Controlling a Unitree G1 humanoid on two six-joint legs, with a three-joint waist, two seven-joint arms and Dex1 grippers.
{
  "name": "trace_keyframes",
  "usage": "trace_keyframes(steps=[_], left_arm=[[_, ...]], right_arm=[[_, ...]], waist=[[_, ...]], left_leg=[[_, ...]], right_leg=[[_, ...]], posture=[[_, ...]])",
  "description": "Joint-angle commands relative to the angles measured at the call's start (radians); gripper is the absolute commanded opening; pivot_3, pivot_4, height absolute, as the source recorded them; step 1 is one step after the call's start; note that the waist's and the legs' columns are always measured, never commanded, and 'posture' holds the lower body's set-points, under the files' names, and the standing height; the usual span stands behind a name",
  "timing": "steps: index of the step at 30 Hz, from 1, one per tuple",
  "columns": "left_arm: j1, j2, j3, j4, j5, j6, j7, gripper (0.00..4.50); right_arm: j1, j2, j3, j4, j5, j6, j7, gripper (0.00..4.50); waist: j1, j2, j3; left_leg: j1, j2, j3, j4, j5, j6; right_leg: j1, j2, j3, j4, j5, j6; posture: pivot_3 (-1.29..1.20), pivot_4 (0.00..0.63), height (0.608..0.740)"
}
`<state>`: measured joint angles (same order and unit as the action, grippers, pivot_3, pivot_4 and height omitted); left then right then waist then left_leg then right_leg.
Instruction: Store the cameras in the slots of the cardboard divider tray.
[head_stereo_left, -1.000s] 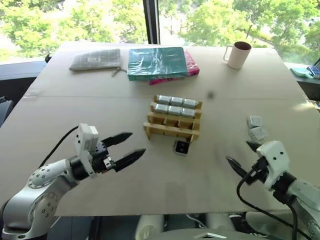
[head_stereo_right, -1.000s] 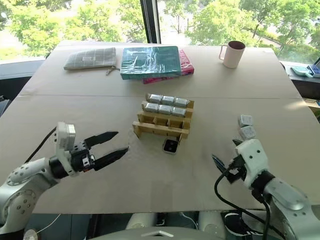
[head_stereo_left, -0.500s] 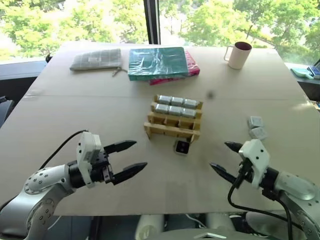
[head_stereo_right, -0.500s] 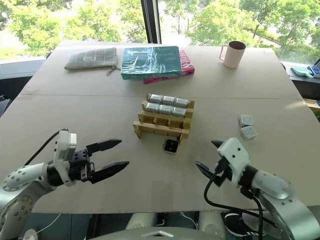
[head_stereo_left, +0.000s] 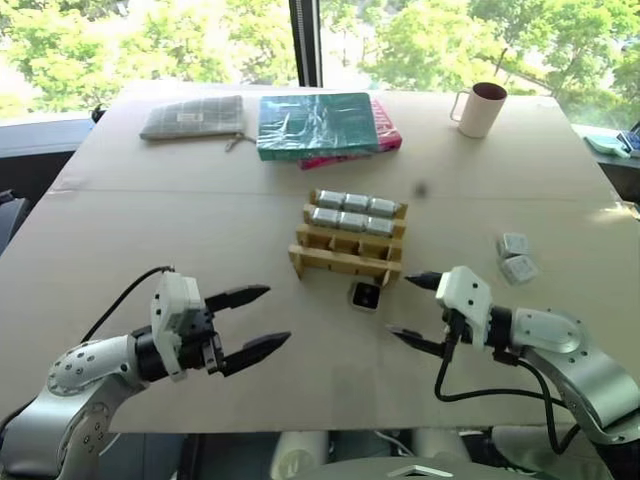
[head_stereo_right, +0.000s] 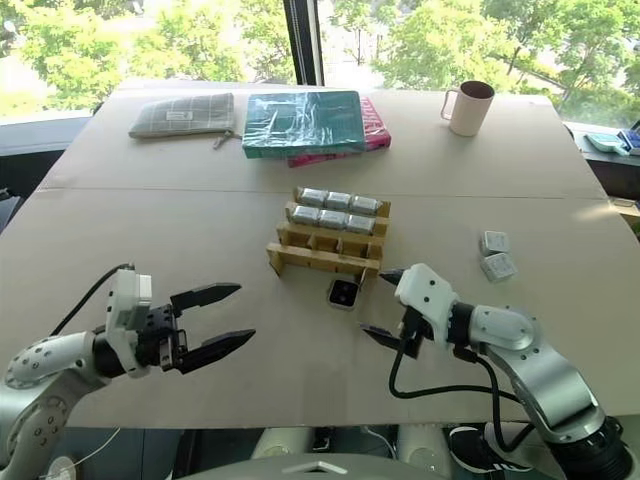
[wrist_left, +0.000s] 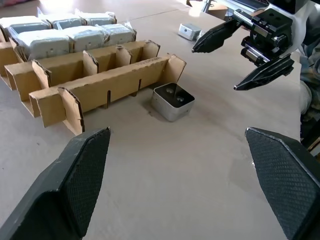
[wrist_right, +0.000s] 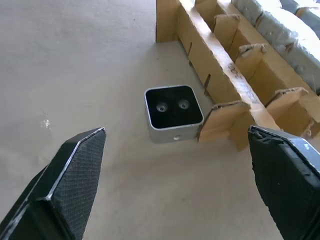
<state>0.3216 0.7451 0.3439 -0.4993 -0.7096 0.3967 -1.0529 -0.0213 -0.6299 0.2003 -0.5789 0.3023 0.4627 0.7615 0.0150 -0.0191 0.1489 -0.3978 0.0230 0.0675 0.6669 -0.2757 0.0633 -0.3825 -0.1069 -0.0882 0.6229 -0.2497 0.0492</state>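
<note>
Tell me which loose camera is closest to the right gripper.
The camera lying black face up against the near edge of the cardboard divider tray. The right gripper is right beside it; the other two cameras sit farther right.

Both arms are silver-grey metal with rounded joint housings, the left one dotted with small screw holes. White boxy wrist modules, a black cable looping to each. Left gripper (head_stereo_left: 250, 320) and right gripper (head_stereo_left: 410, 312) have black tapered fingers (wrist_left: 80, 185) with cross-hatched pads.

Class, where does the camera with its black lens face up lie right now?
In the left eye view, the camera lies on the table just before the cardboard divider tray.
</note>
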Motion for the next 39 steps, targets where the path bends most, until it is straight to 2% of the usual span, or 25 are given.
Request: trace_keyframes(steps=[1, 4, 7, 11, 14, 17, 23, 30, 37, 39], left_arm=[[0.020, -0.009, 0.024, -0.020, 0.001, -0.033, -0.007, 4.49], [0.034, -0.013, 0.025, -0.022, 0.004, -0.045, -0.008, 4.49], [0.044, -0.015, 0.029, -0.022, 0.008, -0.059, -0.005, 4.49], [0.051, -0.022, 0.037, -0.030, 0.001, -0.059, 0.013, 4.49], [0.046, -0.021, 0.031, -0.030, -0.004, -0.065, 0.000, 4.49], [-0.008, -0.013, 0.003, -0.040, -0.021, -0.056, -0.012, 4.49], [-0.076, 0.023, -0.024, -0.065, -0.051, -0.034, -0.060, 4.49], [-0.139, 0.039, -0.049, -0.059, -0.063, -0.029, -0.084, 4.49], [-0.133, 0.031, -0.060, -0.062, -0.044, -0.044, -0.080, 4.49], [-0.136, 0.032, -0.061, -0.062, -0.044, -0.044, -0.076, 4.50]], right_arm=[[0.014, -0.001, -0.021, -0.039, 0.015, -0.005, -0.002, 4.50], [0.039, 0.006, -0.058, -0.038, 0.018, 0.007, -0.032, 4.50], [0.101, -0.005, -0.176, -0.007, 0.003, 0.016, -0.095, 4.50], [0.161, 0.066, -0.363, -0.040, 0.037, 0.099, -0.244, 4.50], [0.200, 0.108, -0.426, -0.080, 0.031, 0.134, -0.317, 4.50], [0.196, 0.140, -0.439, -0.070, 0.007, 0.166, -0.385, 4.50], [0.067, 0.168, -0.446, 0.074, -0.041, 0.224, -0.493, 4.50], [0.026, 0.159, -0.462, 0.177, -0.034, 0.264, -0.500, 4.50], [0.001, 0.174, -0.468, 0.255, -0.033, 0.240, -0.503, 4.50], [-0.004, 0.176, -0.471, 0.271, -0.034, 0.233, -0.504, 3.96]], waist=[[0.000, 0.000, 0.000], [0.000, 0.000, 0.000], [0.005, 0.000, 0.000], [0.002, 0.000, 0.000], [0.001, 0.000, 0.000], [0.000, 0.001, 0.000], [-0.003, 0.001, 0.000], [-0.001, 0.002, 0.001], [-0.003, 0.002, 0.001], [-0.003, 0.002, 0.001]], left_leg=[[0.000, 0.000, 0.000, 0.000, 0.000, 0.000], [0.000, 0.000, 0.000, 0.000, 0.000, 0.000], [0.000, 0.000, 0.000, 0.000, 0.000, 0.000], [0.000, 0.000, 0.001, 0.001, -0.003, -0.003], [0.000, 0.000, 0.000, 0.000, -0.003, -0.003], [0.000, 0.000, 0.001, 0.000, -0.003, -0.004], [0.002, 0.000, 0.004, 0.001, -0.003, -0.003], [0.001, 0.000, 0.003, 0.000, 0.000, 0.001], [0.001, 0.000, 0.004, 0.000, 0.000, 0.001], [0.001, 0.000, 0.004, 0.000, 0.000, 0.001]], right_leg=[[0.000, 0.000, 0.000, 0.000, 0.000, 0.000], [0.000, -0.002, 0.000, 0.000, 0.000, 0.000], [0.000, -0.003, 0.000, 0.000, 0.000, 0.000], [0.000, -0.004, 0.000, 0.000, 0.000, 0.000], [0.000, -0.003, 0.000, 0.001, 0.000, 0.000], [0.000, 0.000, 0.000, 0.001, 0.000, 0.000], [0.000, 0.001, 0.000, 0.002, 0.000, 0.000], [0.000, 0.002, 0.000, 0.002, 0.001, 0.001], [0.000, 0.003, 0.001, 0.001, 0.002, 0.004], [0.000, 0.003, 0.001, 0.001, 0.002, 0.004]], posture=[[0.00, 0.150, 0.740], [0.00, 0.150, 0.740], [0.00, 0.150, 0.740], [0.00, 0.150, 0.740], [0.00, 0.150, 0.740], [0.00, 0.150, 0.740], [0.00, 0.150, 0.740], [0.00, 0.150, 0.740], [0.00, 0.150, 0.740], [0.00, 0.150, 0.740]])
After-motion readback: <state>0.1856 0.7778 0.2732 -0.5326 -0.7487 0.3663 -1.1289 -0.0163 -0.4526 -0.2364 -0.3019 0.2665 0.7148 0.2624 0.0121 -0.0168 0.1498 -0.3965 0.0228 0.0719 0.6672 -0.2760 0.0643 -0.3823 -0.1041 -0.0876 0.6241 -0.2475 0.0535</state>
